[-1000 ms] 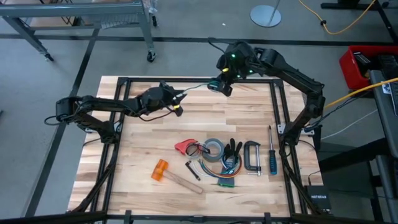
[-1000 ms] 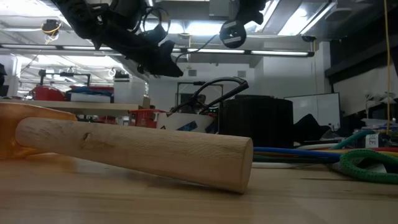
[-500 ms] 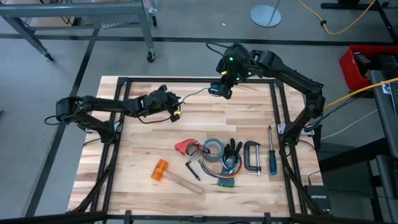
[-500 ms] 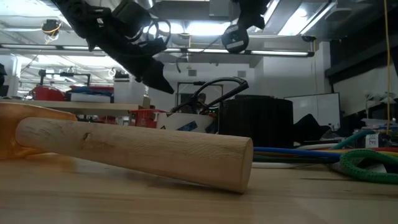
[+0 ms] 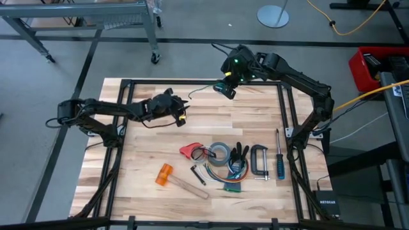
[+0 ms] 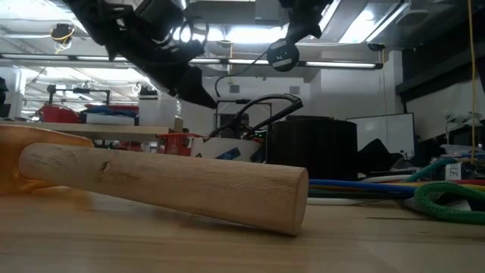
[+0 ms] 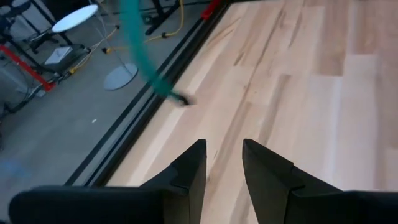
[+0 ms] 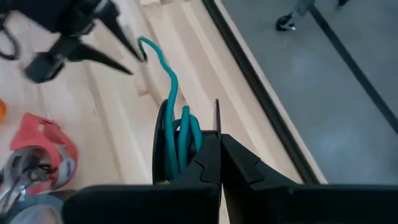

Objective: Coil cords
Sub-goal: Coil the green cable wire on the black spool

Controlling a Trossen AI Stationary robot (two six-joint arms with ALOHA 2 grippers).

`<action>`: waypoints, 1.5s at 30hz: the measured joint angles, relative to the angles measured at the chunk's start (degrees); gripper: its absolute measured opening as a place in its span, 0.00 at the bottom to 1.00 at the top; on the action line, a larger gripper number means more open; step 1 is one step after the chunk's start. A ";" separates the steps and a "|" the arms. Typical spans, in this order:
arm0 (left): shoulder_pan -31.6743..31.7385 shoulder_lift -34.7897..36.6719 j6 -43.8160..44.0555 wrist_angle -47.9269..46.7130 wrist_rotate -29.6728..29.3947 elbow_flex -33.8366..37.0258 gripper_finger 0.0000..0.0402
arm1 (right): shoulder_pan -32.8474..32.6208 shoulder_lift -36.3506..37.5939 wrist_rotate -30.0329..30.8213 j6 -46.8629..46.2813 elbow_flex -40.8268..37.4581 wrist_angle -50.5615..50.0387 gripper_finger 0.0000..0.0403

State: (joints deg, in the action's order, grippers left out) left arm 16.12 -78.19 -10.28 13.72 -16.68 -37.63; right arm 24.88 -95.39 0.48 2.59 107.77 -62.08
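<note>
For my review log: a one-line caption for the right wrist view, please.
Right pincer shut beside teal cord loops, whose free end rises toward the left pincer over the wooden table.

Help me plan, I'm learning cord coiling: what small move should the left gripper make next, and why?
Probably ease the left gripper forward and close it on the dark-tipped free end of the thin teal-green cord. Its fingers stand open and empty, and that end hangs just beyond them, while the shut right gripper holds the loops.
</note>
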 joint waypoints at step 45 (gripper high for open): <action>0.80 -0.13 -6.23 19.89 -10.61 -0.02 0.22 | -0.11 -0.04 1.43 0.28 0.00 2.08 0.00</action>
State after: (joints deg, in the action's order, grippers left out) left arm 16.93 -78.32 -16.51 33.61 -27.29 -37.65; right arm 24.77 -95.44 1.91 2.87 107.77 -60.01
